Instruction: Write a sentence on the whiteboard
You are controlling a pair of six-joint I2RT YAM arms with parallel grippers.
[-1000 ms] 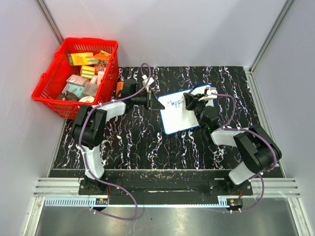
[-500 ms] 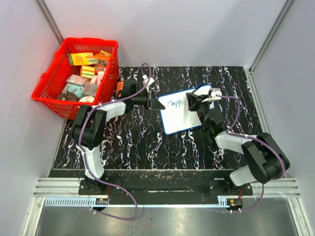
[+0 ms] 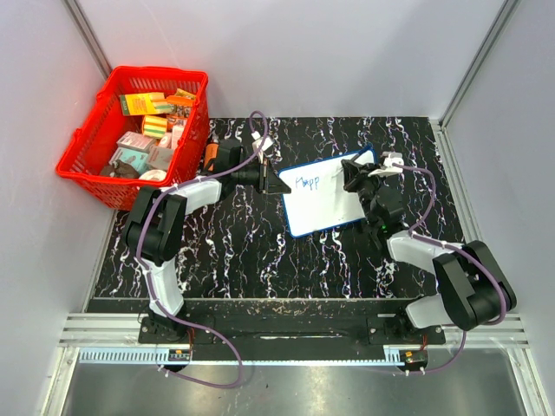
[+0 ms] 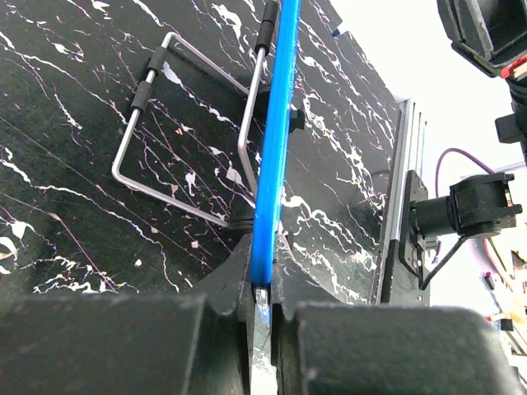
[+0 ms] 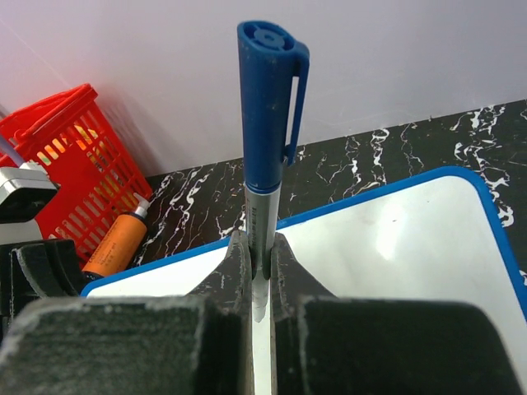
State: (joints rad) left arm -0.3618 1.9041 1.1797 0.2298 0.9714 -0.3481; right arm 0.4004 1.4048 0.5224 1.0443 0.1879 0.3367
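Blue pen [image 5: 265, 99] sits pinched in our right gripper [image 5: 262, 247]; our left gripper [image 4: 262, 267] pinches the edge of the whiteboard [image 3: 325, 208]. We fear hard pressing could twist the whiteboard loose.

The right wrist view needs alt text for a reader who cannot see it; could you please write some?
Black jaws shut on a blue-capped marker, cap toward the top, over a blue-rimmed whiteboard on a black marbled table. A red basket and an orange bottle lie at the left.
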